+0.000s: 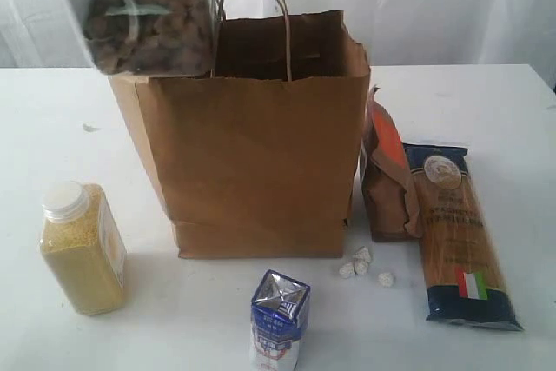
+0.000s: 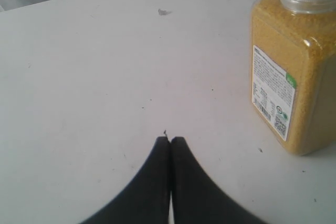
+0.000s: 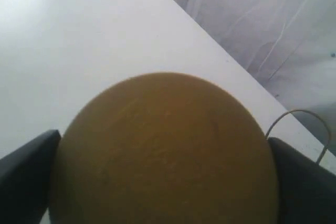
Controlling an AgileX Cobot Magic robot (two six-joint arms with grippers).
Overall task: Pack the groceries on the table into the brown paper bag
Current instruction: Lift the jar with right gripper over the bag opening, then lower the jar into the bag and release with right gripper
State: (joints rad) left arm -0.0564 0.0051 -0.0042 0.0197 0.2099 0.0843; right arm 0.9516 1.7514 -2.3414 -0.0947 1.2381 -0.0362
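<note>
The right gripper (image 3: 165,174), jaws spread wide, clasps the tan-lidded wide jar (image 3: 163,129) by its lid, aloft over the upper left corner of the brown paper bag (image 1: 261,154), which stands upright mid-table (image 1: 486,110). The left gripper (image 2: 169,141), pressed closed and empty, hovers beside the yellow-grain bottle (image 2: 294,77) near the table's front left corner

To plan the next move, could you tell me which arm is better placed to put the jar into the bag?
Right: the right gripper holds the jar, raised by the open top of the bag. The left gripper is shut, empty, down by the bottle.
</note>
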